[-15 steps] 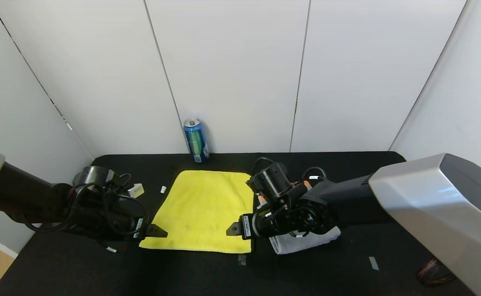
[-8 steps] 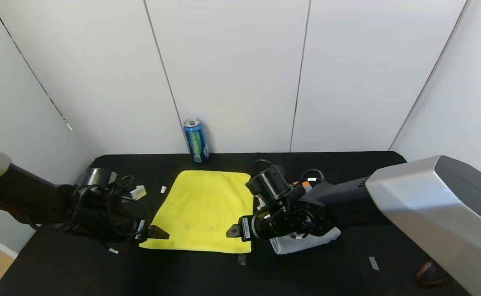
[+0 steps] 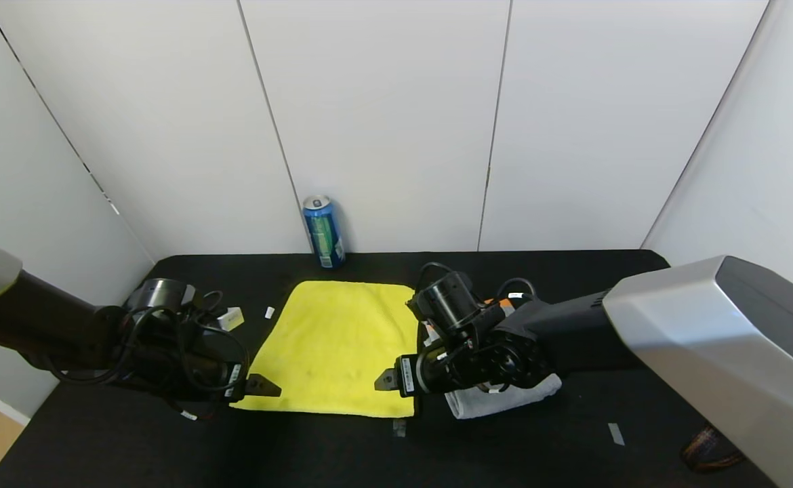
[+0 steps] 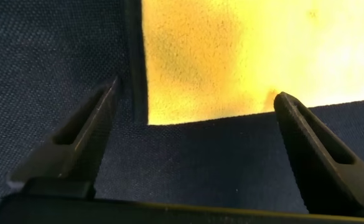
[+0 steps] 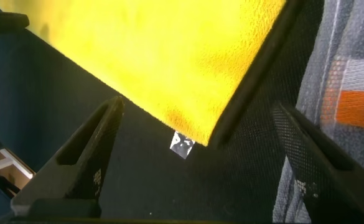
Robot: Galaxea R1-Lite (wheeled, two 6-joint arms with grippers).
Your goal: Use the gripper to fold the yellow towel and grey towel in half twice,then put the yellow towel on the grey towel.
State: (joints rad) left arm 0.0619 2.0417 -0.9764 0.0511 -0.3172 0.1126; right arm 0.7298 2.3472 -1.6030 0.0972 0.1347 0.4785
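- The yellow towel [image 3: 339, 346] is lying flat on the black worktop [image 3: 573, 440], seemingly spread for its first fold.
- The left pincer [image 3: 264, 386] is hovering, spread wide, at the towel's near left corner.
- The right pincer [image 3: 384, 381] is gaping over the near right corner, likely so both corners lift together.
- The grey towel [image 3: 505, 400] is lying under the right arm, bunched beside the yellow one.

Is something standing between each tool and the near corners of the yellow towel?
Nothing visible does. The open left tool and open right tool each sit at a near corner of the flat bright yellow plush towel, with only black table cloth between.
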